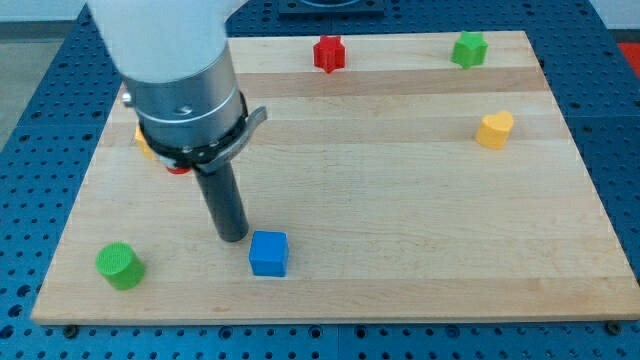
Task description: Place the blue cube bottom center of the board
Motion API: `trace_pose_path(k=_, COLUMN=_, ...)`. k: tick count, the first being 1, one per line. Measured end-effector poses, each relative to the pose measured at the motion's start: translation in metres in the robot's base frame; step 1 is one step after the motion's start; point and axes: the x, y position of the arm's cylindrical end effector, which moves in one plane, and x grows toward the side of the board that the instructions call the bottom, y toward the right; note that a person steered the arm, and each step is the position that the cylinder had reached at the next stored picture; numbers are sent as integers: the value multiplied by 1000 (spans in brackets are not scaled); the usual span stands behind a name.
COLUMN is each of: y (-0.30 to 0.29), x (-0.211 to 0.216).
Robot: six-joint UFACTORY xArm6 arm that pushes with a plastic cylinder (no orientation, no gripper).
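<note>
The blue cube [268, 253] sits on the wooden board [400, 200] near the bottom edge, a little left of the middle. My tip [233, 238] stands just to the cube's upper left, a small gap away from it. The arm's wide white and grey body hangs over the board's upper left part.
A green cylinder [119, 265] is at the bottom left. A red star-shaped block [328, 53] and a green star-shaped block [468, 49] are at the top edge. A yellow heart-shaped block [494, 130] is at the right. A yellow block [145, 143] and a red block [177, 170] peek out from behind the arm.
</note>
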Motion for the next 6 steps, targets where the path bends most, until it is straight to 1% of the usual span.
trace_pose_path(k=1, y=-4, x=17)
trace_pose_path(k=2, y=8, x=18)
trace_pose_path(k=3, y=34, x=27)
trace_pose_path(k=5, y=82, x=29)
trace_pose_path(k=6, y=67, x=24)
